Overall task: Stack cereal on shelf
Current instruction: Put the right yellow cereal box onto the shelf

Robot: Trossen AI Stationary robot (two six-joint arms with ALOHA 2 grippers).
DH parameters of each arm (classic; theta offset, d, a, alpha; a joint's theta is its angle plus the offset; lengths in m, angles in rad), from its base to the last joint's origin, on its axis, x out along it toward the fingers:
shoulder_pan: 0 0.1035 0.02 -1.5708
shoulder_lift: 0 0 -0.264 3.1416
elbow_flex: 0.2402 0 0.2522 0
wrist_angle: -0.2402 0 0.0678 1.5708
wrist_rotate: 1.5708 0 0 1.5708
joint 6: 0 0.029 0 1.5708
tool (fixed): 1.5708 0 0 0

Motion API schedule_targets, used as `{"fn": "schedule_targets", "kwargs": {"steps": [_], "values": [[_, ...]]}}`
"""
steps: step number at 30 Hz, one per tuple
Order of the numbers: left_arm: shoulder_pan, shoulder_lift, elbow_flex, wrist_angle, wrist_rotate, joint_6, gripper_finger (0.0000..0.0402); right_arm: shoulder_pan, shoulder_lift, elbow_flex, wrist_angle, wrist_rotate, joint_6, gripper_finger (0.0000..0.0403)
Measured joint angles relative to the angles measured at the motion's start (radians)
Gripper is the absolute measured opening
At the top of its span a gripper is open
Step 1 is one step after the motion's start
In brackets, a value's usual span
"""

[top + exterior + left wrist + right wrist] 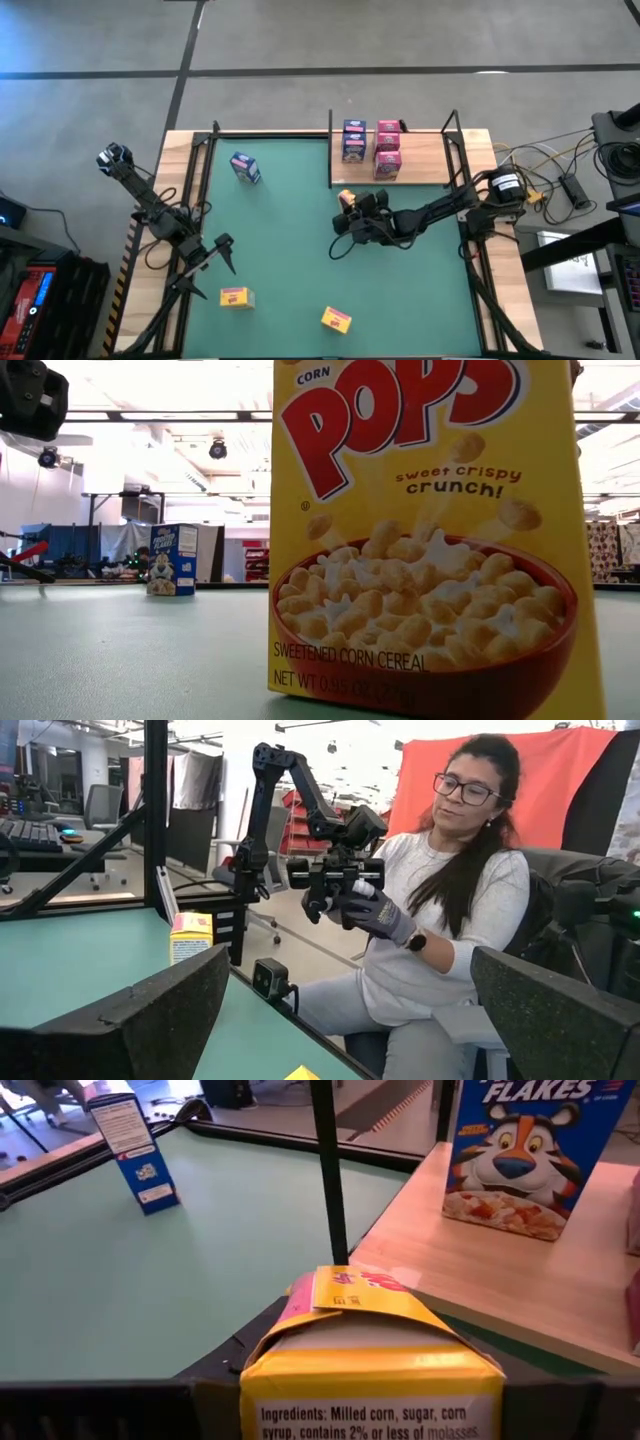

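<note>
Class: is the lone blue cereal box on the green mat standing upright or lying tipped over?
Upright. The blue cereal box stands on its narrow base on the green mat, side panel vertical; the low view shows it standing too.

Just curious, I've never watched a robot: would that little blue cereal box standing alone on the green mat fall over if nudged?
Probably. The blue cereal box stands upright on a narrow base, so a push up high would likely tip it. It is small cardboard, so likely light and slides easily on the mat.
</note>
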Motion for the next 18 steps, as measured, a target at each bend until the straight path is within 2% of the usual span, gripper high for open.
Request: {"fn": "schedule_targets", "kwargs": {"steps": [9, 18], "values": [[0.000, 0.000, 0.000, 0.000, 0.000, 0.000, 0.0398, 0.023, -0.002, 0.000, -0.011, 0.012, -0.003, 0.0155], [0.000, 0.000, 0.000, 0.000, 0.000, 0.000, 0.0398, 0.029, -0.002, 0.000, -0.011, 0.013, -0.038, 0.0251]]}}
